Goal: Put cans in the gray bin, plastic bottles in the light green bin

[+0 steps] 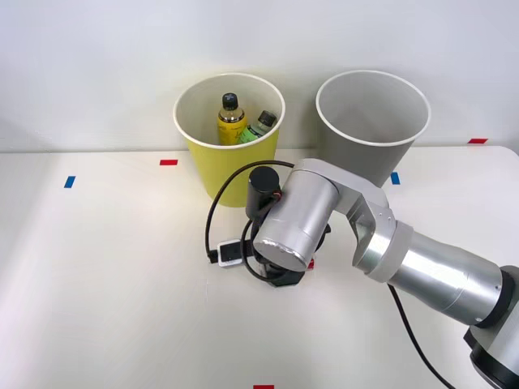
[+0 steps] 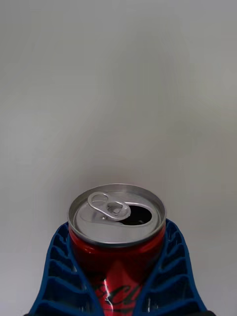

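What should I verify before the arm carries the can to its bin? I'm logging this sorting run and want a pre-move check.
1. Grip: blue fingers press both sides of the red can: ok.
2. Can upright, opened top up: no, it lies on its side.
3. Target: gray bin stands upright, mouth open, nothing seen inside: ok.
4. Bottles sorted: yellow-label bottle and green-label bottle are in the light green bin: ok.
5. Liquid left in the can: cannot tell.
6. Can lifted off the table: cannot tell, the right arm hides it in the front view.
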Robot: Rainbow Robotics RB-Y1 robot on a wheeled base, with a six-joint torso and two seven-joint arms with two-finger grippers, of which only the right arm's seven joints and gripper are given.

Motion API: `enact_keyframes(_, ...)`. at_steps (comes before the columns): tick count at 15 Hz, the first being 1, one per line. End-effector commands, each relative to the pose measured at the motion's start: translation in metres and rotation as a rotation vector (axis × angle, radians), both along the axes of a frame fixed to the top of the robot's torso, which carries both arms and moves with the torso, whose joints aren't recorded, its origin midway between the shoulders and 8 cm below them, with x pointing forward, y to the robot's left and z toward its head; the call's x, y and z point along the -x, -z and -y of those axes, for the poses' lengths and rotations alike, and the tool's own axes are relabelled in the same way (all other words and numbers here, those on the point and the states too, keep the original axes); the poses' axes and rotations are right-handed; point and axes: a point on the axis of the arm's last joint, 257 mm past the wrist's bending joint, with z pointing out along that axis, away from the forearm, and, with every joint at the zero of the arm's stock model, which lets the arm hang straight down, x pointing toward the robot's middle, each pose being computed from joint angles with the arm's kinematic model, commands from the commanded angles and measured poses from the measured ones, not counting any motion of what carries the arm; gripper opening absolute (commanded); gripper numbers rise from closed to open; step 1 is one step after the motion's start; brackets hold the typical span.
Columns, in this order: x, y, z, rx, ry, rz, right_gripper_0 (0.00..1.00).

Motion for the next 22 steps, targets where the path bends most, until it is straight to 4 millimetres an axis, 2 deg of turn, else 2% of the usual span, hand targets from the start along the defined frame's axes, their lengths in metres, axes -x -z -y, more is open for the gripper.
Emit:
enact_keyframes(1,-0.001,-0.001,0.007,-0.015,0.020,-0.016,0.00)
enact_keyframes(3,0.001,-0.009,0.012,-0.085,0.049,-0.046,0.00)
enact_keyframes(6,0.003,-0.035,0.017,-0.204,0.089,-0.027,0.00)
enact_keyframes(9,0.007,-0.053,0.028,-0.313,0.144,-0.004,0.00)
enact_keyframes(11,0.002,-0.069,0.038,-0.422,0.192,0.036,0.00)
enact_keyframes(14,-0.003,-0.092,0.063,-0.557,0.291,0.078,0.00)
enact_keyframes(16,0.000,-0.103,0.081,-0.653,0.380,0.096,0.00)
enact_keyframes(18,0.005,-0.118,0.089,-0.780,0.478,0.109,0.00)
enact_keyframes(22,0.028,-0.152,0.106,-0.952,0.590,0.145,0.00)
